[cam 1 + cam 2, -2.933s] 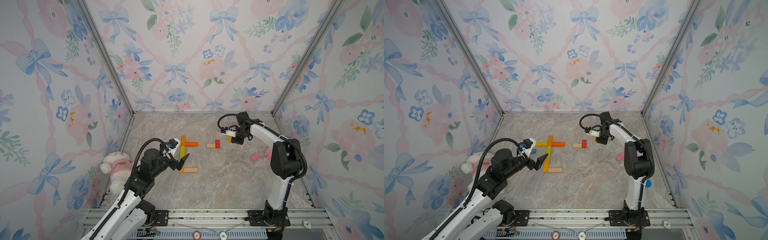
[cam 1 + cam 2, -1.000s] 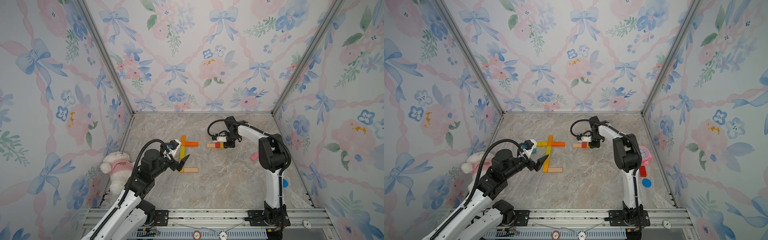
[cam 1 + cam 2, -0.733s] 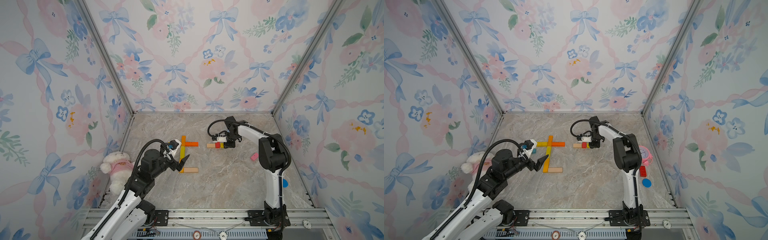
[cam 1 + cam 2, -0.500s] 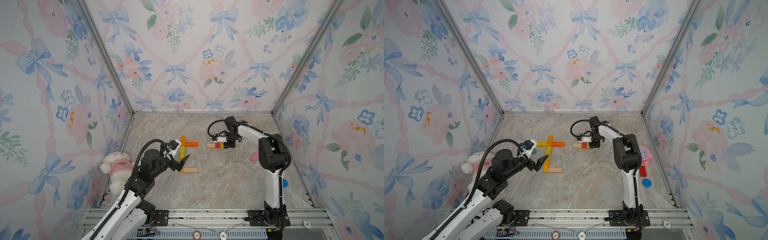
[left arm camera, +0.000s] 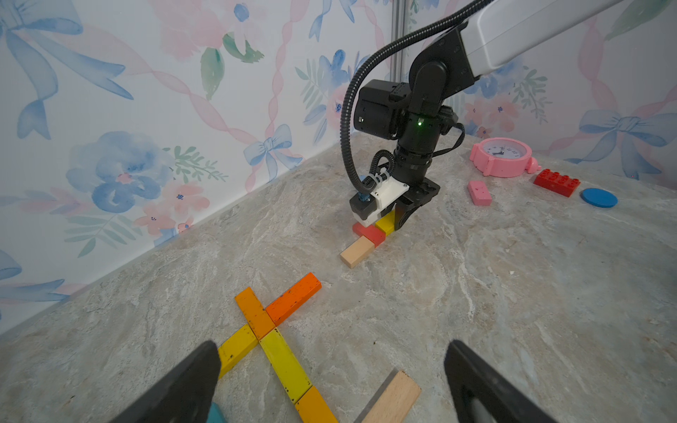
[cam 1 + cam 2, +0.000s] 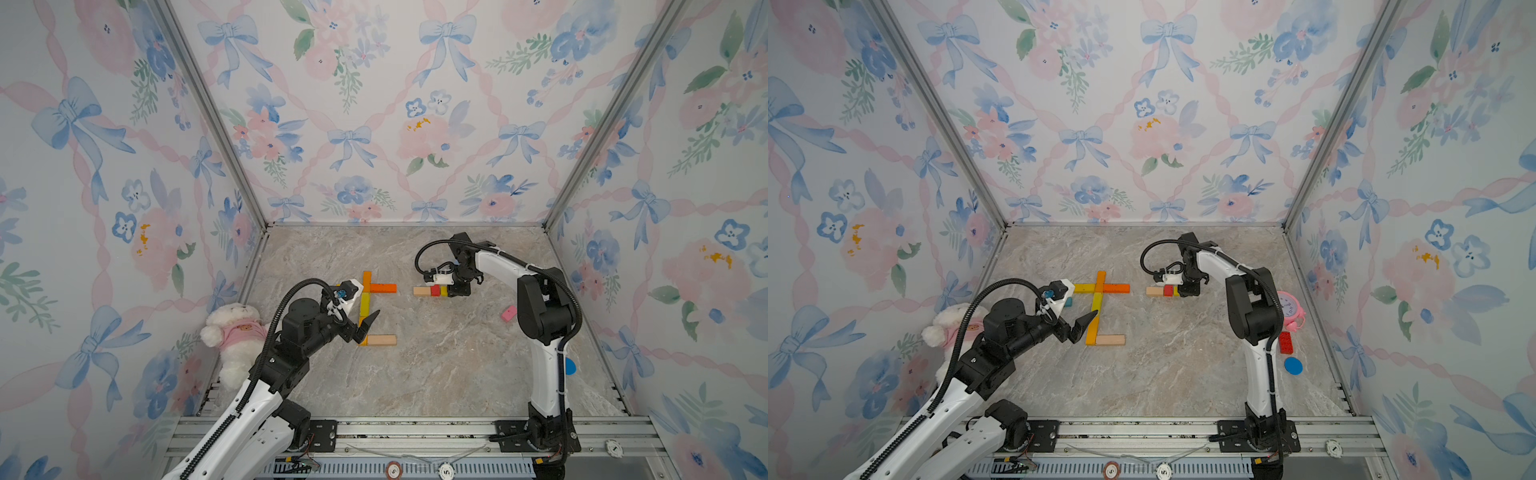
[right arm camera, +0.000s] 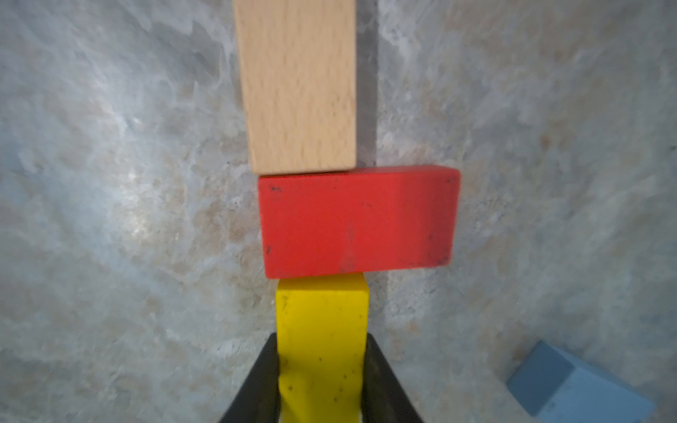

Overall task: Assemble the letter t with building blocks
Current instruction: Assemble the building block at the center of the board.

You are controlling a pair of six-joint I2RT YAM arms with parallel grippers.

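In both top views my right fingers (image 6: 457,291) sit right of centre, low on the worktop (image 6: 415,374). They are at the end of a short row: bare wood block (image 6: 420,291), red block (image 6: 434,290), yellow block (image 6: 444,291). My left fingers (image 6: 368,325) hang left of centre beside the cross of blocks (image 6: 1100,299), well apart from that row.

In the left wrist view my left fingers (image 5: 190,377) are spread wide with nothing between them, and the cross lies just below. Farther off, my right fingers come down over the yellow block (image 5: 385,223), which touches the red block (image 5: 370,232).

In the right wrist view my right fingers (image 7: 263,377) pinch the yellow block (image 7: 322,329) across its narrow sides. Its free end butts the red block's (image 7: 359,223) long side, and the bare wood block (image 7: 296,84) meets the opposite side.

I judge that I am setting this piece down. I should keep it flat and square and stop pushing, because the loose red block would slide. Then I should part my fingers evenly so neither drags the piece.
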